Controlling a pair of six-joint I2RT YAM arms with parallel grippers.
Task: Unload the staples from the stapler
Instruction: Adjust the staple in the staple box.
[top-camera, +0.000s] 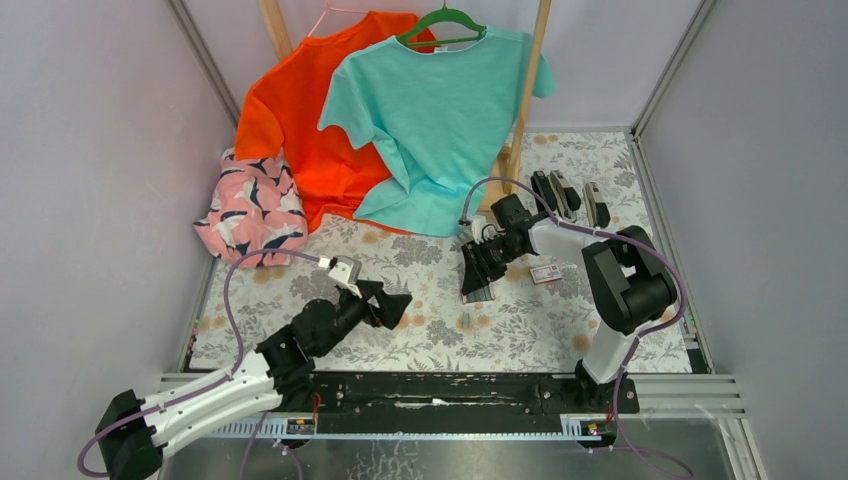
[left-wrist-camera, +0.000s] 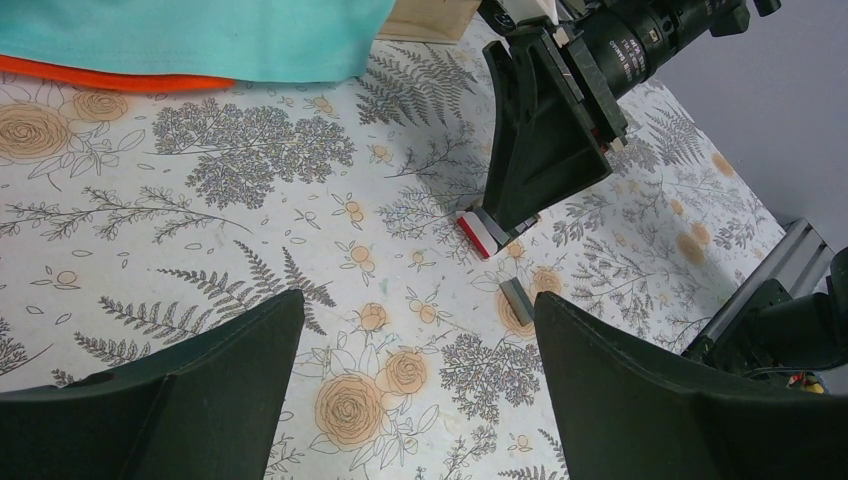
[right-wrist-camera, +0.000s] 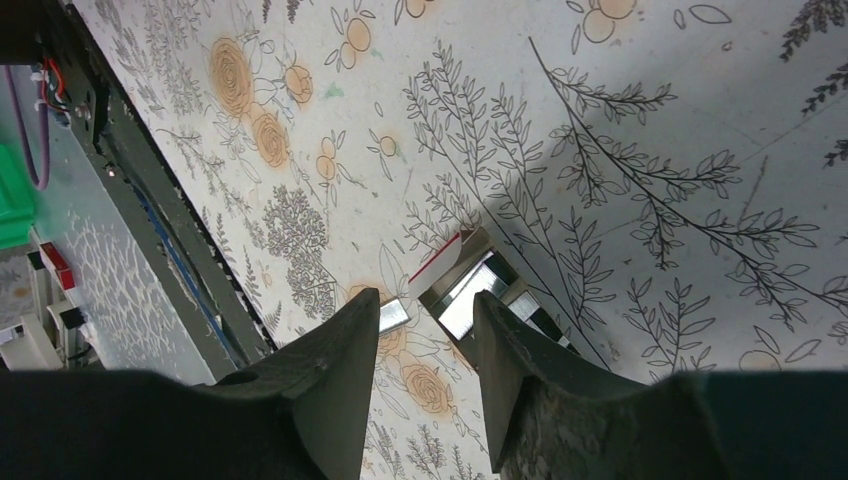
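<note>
Though a speck overhead — staples (left-wrist-camera: 516, 300) plain from left wrist

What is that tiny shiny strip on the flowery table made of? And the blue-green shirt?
The staple strip looks like bare metal: silvery grey, thin, with hard straight edges. The teal shirt looks like soft, matte cloth, maybe cotton, since it hangs in loose folds.

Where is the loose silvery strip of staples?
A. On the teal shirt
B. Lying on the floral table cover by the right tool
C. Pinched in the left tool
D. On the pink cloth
B: the staples lie flat on the table cover, beside the right tool.
</note>
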